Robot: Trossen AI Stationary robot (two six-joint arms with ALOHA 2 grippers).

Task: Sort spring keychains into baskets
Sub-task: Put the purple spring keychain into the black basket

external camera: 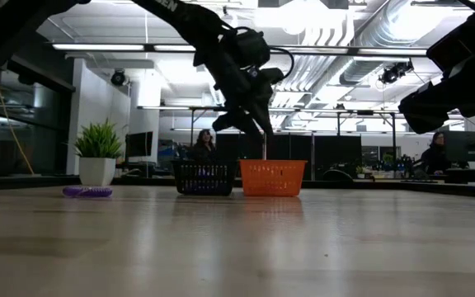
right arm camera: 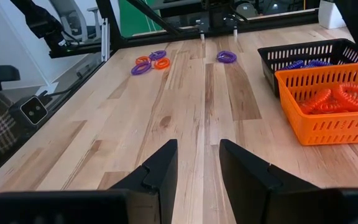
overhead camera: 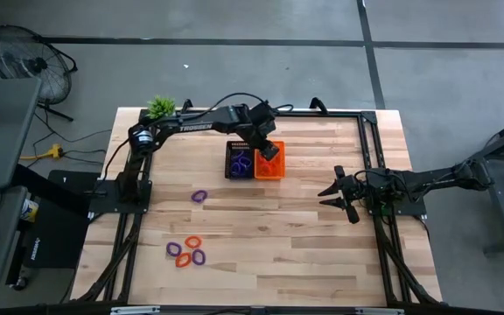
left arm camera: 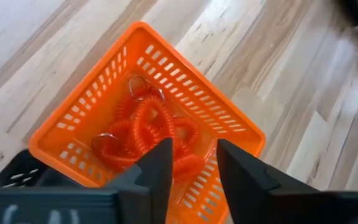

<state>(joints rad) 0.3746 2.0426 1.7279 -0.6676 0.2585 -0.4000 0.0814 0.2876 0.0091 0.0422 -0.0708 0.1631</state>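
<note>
Orange-red spring keychains [left arm camera: 146, 134] lie heaped in the orange basket [left arm camera: 98, 81], directly under the left gripper [left arm camera: 192, 163]; fingers parted, nothing held. Black basket [overhead camera: 238, 160] alongside. Right gripper [overhead camera: 332, 196] waits well apart, parted, empty.

Pale planked wood table [right arm camera: 185, 112], smooth and slightly glossy; orange basket [left arm camera: 185, 87] of glossy plastic mesh; keychains [left arm camera: 151, 134] coiled plastic.

The wooden table [overhead camera: 304, 245] carries two baskets [overhead camera: 254, 161], a potted plant [overhead camera: 160, 107] and five loose spring keychains [overhead camera: 187, 252].
</note>
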